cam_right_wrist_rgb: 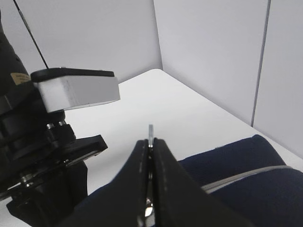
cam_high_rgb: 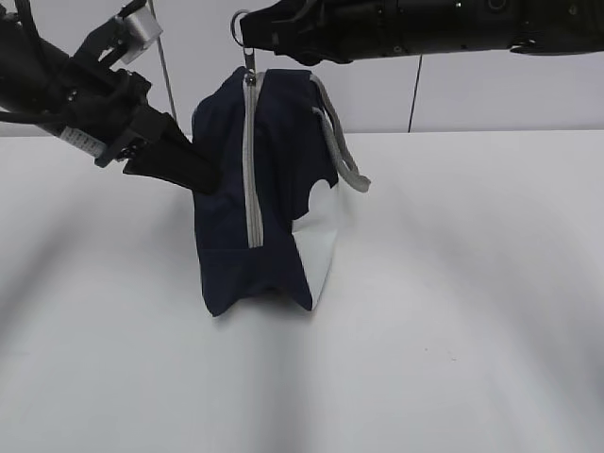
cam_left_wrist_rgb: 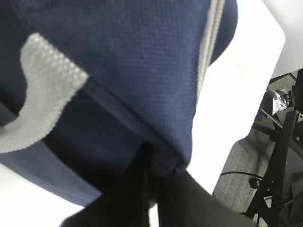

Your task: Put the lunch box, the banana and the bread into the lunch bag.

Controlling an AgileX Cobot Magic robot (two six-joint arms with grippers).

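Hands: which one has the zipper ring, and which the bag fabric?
The right hand is pinched on the ring pull atop the lunch bag. The left hand grips navy fabric at its side.

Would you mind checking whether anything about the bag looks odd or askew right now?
The lunch bag stands on end, its zipper running vertically. The right gripper pinches the ring pull at its top; the left gripper clamps the fabric. Nothing looks damaged.

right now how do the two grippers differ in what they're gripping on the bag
The left gripper pinches dark blue fabric halfway up the side of the bag; the right gripper pinches the metal zipper pull at the top. The left comes in slanting downward, the right comes in level from above. Both are shut.
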